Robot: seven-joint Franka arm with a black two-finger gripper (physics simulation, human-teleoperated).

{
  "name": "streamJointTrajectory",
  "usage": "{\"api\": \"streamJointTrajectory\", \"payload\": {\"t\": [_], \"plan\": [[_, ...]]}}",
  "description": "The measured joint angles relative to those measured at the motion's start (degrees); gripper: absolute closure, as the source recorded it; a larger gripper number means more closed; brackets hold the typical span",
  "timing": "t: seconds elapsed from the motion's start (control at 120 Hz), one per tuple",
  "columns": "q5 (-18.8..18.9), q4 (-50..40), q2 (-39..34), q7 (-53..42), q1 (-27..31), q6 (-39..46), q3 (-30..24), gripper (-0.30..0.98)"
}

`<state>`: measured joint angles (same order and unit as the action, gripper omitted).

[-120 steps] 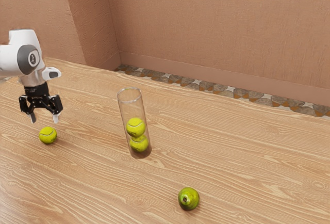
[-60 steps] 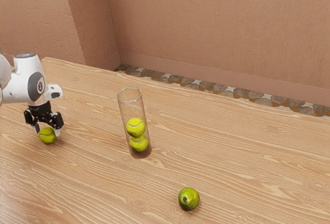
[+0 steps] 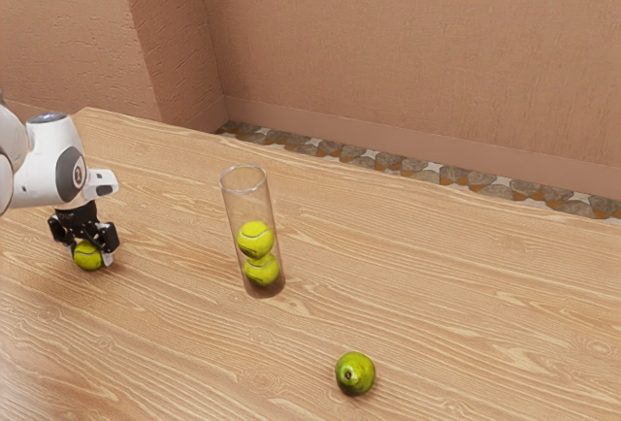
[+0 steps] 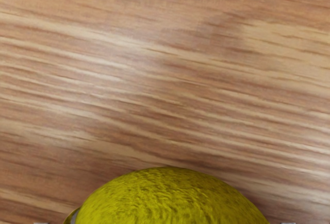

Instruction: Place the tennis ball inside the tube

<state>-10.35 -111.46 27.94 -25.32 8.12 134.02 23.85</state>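
Our pincer (image 3: 90,254) pinched the loose tennis ball (image 3: 86,257), low at the bench (image 3: 437,295).
We had that ball between both fingertips, one at each side, at the exterior view's nine o'clock; whether its underside touched the wood, we could not tell. In the wrist view its fuzzy yellow curve rose just under our hand. At three o'clock from it, well apart, the clear tube (image 3: 235,203) stood upright, mouth up, with two tennis balls inside, the upper ball (image 3: 255,239) resting on the lower ball (image 3: 261,270). At about five o'clock from the tube we saw a green fruit (image 3: 361,367) lying alone on the bench.
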Motion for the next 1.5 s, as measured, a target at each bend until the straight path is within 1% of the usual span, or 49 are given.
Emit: {"api": "streamJointTrajectory", "payload": {"t": [0.15, 0.3, 0.433, 0.533, 0.6, 0.675, 0.808, 0.892, 0.992, 1.158, 1.367, 1.5], "plan": [[-0.08, -0.17, -0.09, -1.0, 0.0, 0.19, 0.01, 0.22], [0.09, -0.12, -0.48, -1.6, 0.02, 0.24, 0.02, 0.26], [0.28, 0.1, -3.52, -2.17, -0.58, -0.99, 0.02, 0.29], [0.41, 1.65, -7.88, -2.78, -1.78, -5.03, -0.06, 0.31], [0.46, 4.93, -9.32, -3.07, -3.29, -8.49, -0.33, 0.31], [0.84, 10.58, -9.72, -3.04, -5.57, -12.97, -1.09, 0.31], [1.7, 20.13, -10.16, -2.17, -11.33, -20.52, -2.7, 0.31], [1.66, 23.07, -11.51, -1.34, -15.81, -24.09, -2.75, 0.31], [1.6, 23.75, -12.93, 0.02, -20.44, -27.05, -2.76, 0.31], [1.56, 22.28, -14.82, 2.64, -24.89, -29.68, -2.84, 0.31], [1.58, 21.08, -15.3, 5.74, -27.02, -31.02, -3.2, 0.31], [1.67, 19.04, -17.1, 7.69, -29.17, -31.38, -3.24, 0.31]]}}
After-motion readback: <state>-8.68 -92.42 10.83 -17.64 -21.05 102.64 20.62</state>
